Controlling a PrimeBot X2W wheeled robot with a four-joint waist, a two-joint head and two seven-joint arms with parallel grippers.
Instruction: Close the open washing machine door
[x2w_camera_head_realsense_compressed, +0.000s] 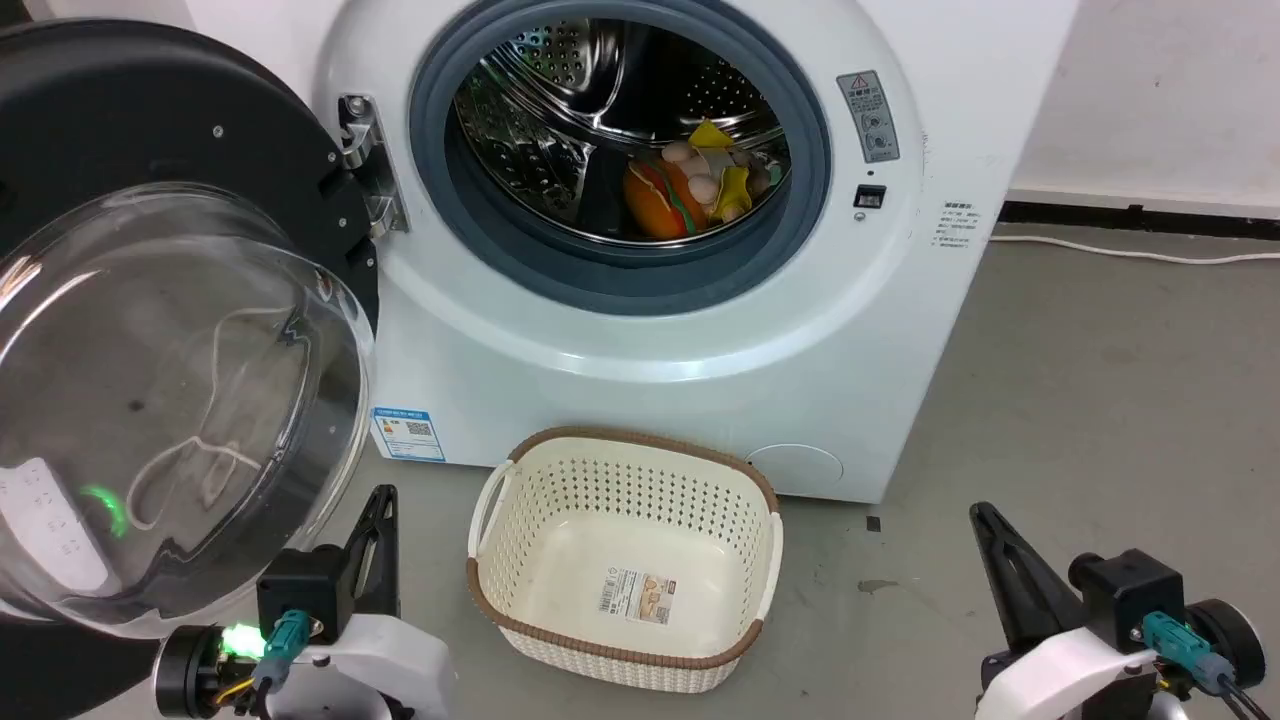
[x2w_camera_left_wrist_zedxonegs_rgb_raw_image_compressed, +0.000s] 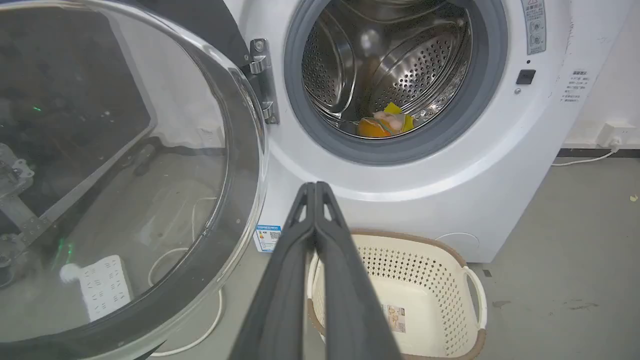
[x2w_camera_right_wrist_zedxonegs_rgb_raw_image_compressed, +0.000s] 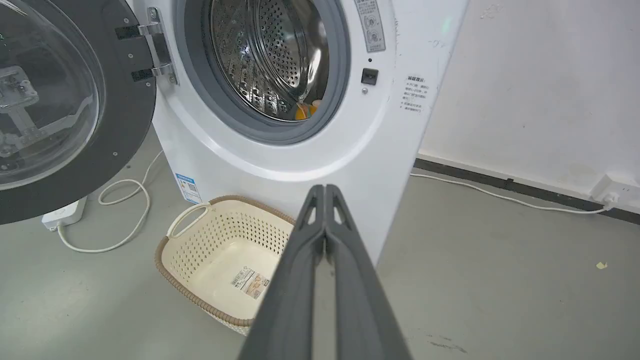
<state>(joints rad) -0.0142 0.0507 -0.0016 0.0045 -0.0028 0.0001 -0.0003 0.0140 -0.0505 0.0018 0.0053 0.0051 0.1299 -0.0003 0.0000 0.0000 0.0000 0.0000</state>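
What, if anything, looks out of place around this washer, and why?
In the steel drum of the washing machine lies a small heap of bright things, one like an orange toy burger, rather than clothes. The washing machine door hangs wide open. Nothing looks spilled or broken.

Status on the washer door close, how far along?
Done: nothing yet. The washing machine door stands swung wide on its hinge, away from the front of the washing machine. In hand: the left end effector, shut and empty, is near the door's lower rim, not visibly touching it. The right end effector, shut, is low and apart. Left: swing the door across and press it shut.
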